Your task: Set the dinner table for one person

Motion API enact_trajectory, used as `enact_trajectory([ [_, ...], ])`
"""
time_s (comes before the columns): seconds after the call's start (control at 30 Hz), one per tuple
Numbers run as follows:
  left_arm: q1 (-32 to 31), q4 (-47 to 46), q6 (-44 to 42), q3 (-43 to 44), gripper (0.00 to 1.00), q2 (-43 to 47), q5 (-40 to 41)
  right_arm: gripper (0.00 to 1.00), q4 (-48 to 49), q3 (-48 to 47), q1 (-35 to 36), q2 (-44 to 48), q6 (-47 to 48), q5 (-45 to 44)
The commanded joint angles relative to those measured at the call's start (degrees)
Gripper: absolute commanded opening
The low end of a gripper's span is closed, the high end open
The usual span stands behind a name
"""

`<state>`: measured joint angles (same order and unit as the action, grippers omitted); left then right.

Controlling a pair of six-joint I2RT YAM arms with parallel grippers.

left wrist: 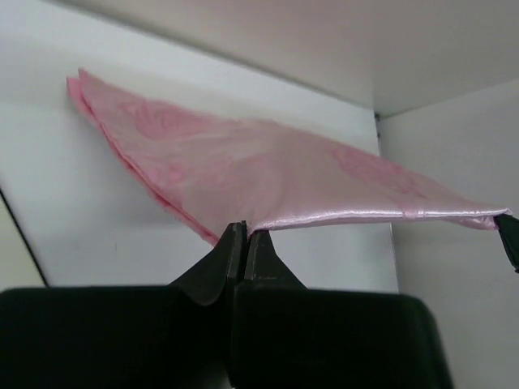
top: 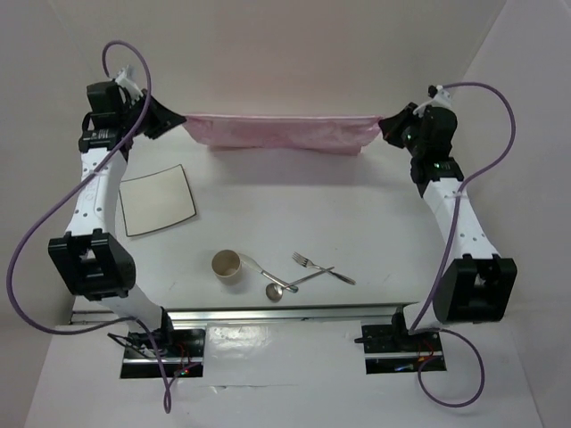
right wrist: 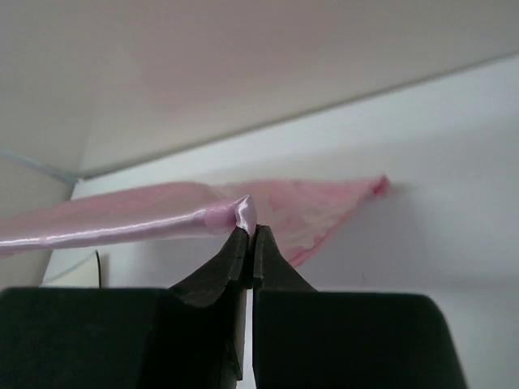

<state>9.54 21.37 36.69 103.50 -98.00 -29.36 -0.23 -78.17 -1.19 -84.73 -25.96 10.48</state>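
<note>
pink cloth stretched between both grippers at the far edge of the dinner table

top view, with both wrist views. the dinner table (top: 357, 205) is the large white top that fills the middle of the scene, with an aluminium rail (top: 285, 314) along its near edge just ahead of the two arm bases. the left gripper (left wrist: 245, 235) is at the far left corner of the table. its jaws are clenched on one corner of the pink cloth (top: 281, 132), and a pinch of shiny hem shows between the tips. the right gripper (right wrist: 250, 235) is at the far right corner, jaws likewise pressed together on the opposite corner of the cloth, with a small fold of fabric standing up above them. between the two grips the cloth runs as a taut, narrow band parallel to the far edge. in the wrist views it slopes away from each held corner, and its two free corners appear to hang down towards the table surface. a double layer shows at the free corner in the left wrist view. a white square plate (top: 158, 200) lies flat towards the left edge, beside the left arm. near the middle of the near edge a pale cup (top: 227, 265) stands upright. just right of it a spoon (top: 278, 289) and a fork (top: 321, 267) lie crossed, touching each other.
</note>
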Motion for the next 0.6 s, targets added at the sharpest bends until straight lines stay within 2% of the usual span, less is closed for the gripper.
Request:
enact_trajectory([
  [0.0,1.0,-4.4,-0.9,-12.4,0.0,9.5,-3.2,0.0,1.5,10.1,-0.6,10.7,-0.2,1.4],
  [0.03,1.0,-4.4,-1.4,-19.3,0.0,11.1,-3.2,0.0,0.9,15.6,-0.6,12.8,-0.2,1.4],
  [0.07,1.0,-4.4,-2.0,-22.3,0.1,13.9,-3.2,0.01,0.1,18.1,-0.6,14.7,-0.2,2.0],
  [0.1,1.0,-1.6,-2.0,-24.8,0.25,15.0,-1.2,0.12,-0.8,20.5,-0.6,16.5,-0.2,2.0],
  [0.13,1.0,-0.4,-2.0,-27.2,0.42,16.0,-0.5,0.6,-2.7,22.8,-0.6,19.7,-0.2,3.0],
  [0.17,1.6,0.3,-1.4,-31.0,0.78,17.0,-0.5,0.82,-3.8,26.7,-0.6,21.0,-0.2,3.0],
  [0.23,2.1,2.9,-1.4,-33.1,0.99,19.3,1.6,0.99,-9.1,29.4,-0.6,23.5,-0.2,2.9],
  [0.3,2.1,5.9,-2.4,-32.5,1.0,20.6,4.4,0.99,-13.3,29.4,-0.6,24.5,0.3,0.3],
  [0.4,2.1,7.7,-2.9,-28.6,1.0,20.7,6.8,1.0,-14.6,27.6,-1.2,25.3,1.6,-2.3],
  [0.47,2.1,6.6,-2.9,-28.6,0.92,20.7,7.5,0.99,-14.6,25.6,-1.2,23.7,1.6,-2.3],
  [0.5,1.5,5.7,-2.9,-28.6,0.72,20.0,6.1,0.96,-14.6,24.6,-1.2,21.4,1.6,-1.4],
  [0.53,0.9,5.0,-2.3,-28.1,0.56,18.6,6.1,0.91,-14.6,22.6,-1.2,20.0,0.8,-0.6],
  [0.57,-1.1,4.5,-2.3,-27.6,0.41,17.5,6.8,0.67,-14.6,21.8,-1.2,18.5,0.2,1.5],
])
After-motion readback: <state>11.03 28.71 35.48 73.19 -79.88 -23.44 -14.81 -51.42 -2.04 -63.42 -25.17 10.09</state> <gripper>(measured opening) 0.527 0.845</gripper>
